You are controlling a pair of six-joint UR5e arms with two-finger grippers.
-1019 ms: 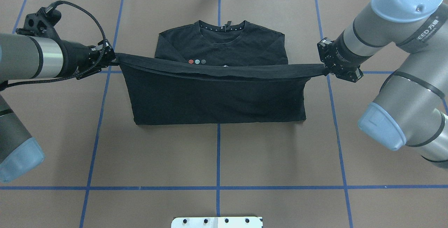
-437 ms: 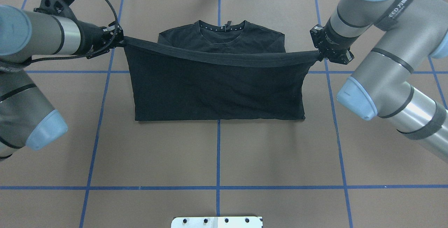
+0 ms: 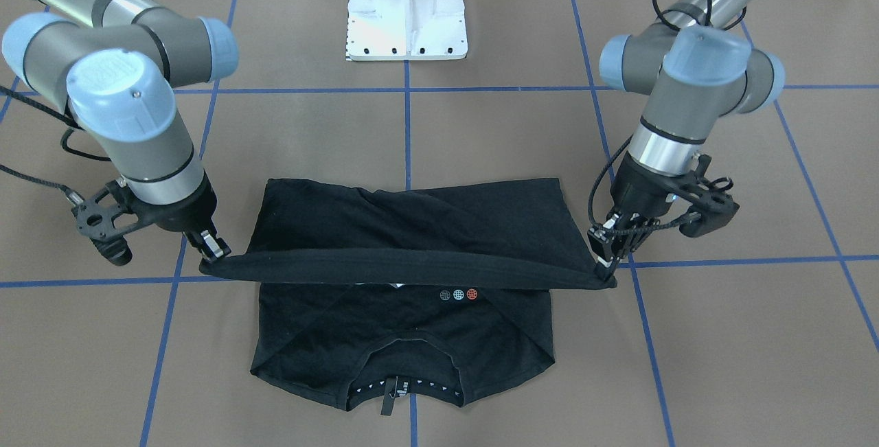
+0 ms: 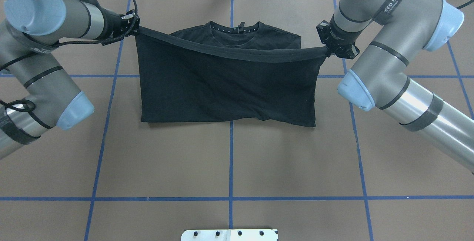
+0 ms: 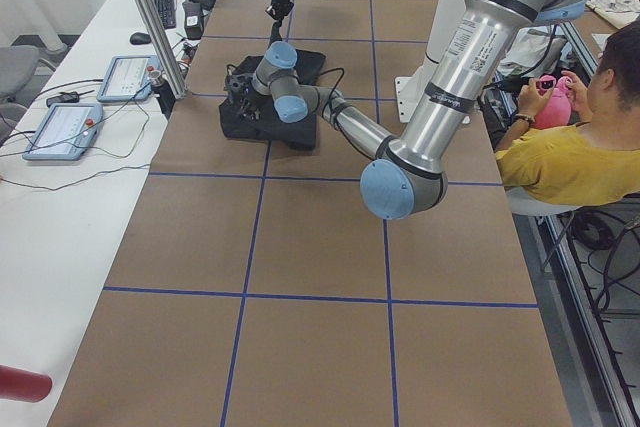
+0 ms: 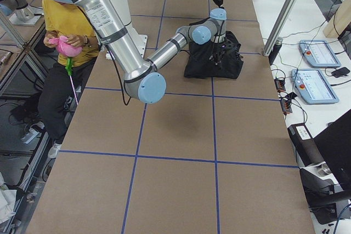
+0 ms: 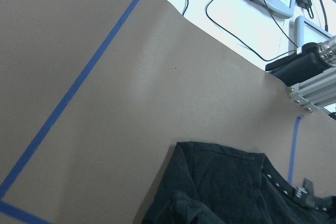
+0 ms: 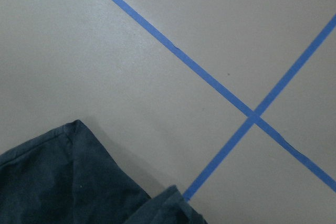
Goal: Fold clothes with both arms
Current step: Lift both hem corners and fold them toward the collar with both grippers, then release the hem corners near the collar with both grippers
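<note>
- Two hands grip one black T-shirt [image 4: 226,85]: I see the left hand [image 4: 134,30] and the right hand [image 4: 328,50] each clenched on a corner of the hem [image 4: 237,54], which stretches taut between them above the desk [image 4: 229,159].
- The shirt lies at the desk's middle, its lower half doubled over the chest; the lifted hem hangs just short of the collar [image 4: 235,30].
- I judge this to be the bottom-to-top fold, near its end.
- Next, I reckon, both hands must carry the hem level to the shoulder line, lower it together and only then let go, or the edge lands crooked.
</note>
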